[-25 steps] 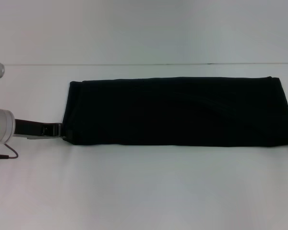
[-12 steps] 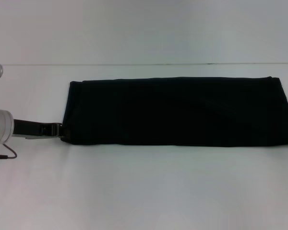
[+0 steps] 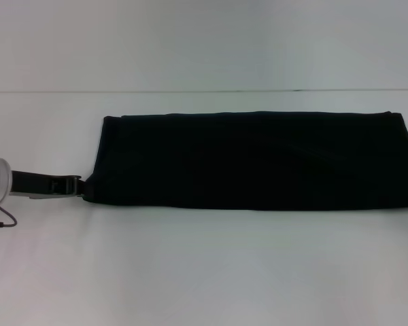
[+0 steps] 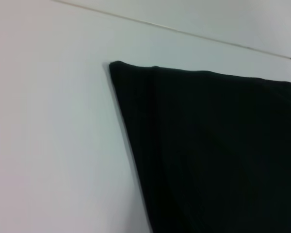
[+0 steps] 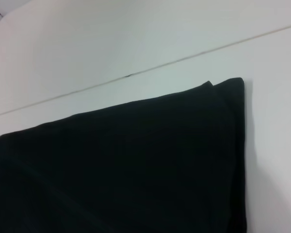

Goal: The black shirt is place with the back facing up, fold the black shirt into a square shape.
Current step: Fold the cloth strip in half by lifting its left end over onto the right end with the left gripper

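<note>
One long band: in the head view the black shirt (image 3: 258,159) lies flat on the white surface (image 3: 204,272), already narrowed into a wide strip running left to right, its right end reaching the picture's edge. The left end effector (image 3: 81,188) sits low at the strip's near-left corner, touching or just beside the hem; it is shut, but whether it is pinching cloth cannot be told. The right end effector is out of sight.

Left wrist view: the shirt's (image 4: 208,150) left end shows a clean straight edge and a sharp far corner on bare surface (image 4: 48,121).

Right wrist view: the shirt's (image 5: 136,165) right end is squared too, layers slightly offset at the corner.

Judgement: the crosswise fold comes next. It should catch all layers at the corner, lift low, and carry the end straight along the strip so edges align.
</note>
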`<state>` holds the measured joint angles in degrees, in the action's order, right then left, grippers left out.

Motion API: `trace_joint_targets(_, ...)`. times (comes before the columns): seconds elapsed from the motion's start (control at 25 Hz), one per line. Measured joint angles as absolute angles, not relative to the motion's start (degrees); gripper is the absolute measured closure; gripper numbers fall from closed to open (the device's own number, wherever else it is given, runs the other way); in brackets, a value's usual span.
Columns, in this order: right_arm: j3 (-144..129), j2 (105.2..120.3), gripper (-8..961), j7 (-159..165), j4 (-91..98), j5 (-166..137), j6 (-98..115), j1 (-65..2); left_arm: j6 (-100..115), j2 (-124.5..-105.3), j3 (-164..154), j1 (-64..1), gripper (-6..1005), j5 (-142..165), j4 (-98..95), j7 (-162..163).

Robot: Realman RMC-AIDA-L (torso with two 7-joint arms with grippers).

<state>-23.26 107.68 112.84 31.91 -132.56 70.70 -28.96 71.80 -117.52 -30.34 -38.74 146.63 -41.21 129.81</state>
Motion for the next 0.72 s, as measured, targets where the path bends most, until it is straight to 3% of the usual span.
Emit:
trace_joint_targets(0.56, -19.8, 107.61, 900, 112.7, 33.1, -132.5, 74.8, -28.2, 74.0, -117.06, -28.8, -38.5, 995, 146.7, -42.3, 129.8)
trace_joint_targets(0.72, -16.7, 108.44, 857, 112.3, 36.9, -132.5, 77.0, -27.9, 75.7, -116.88, -27.2, -38.4, 996, 146.6, -44.2, 130.4)
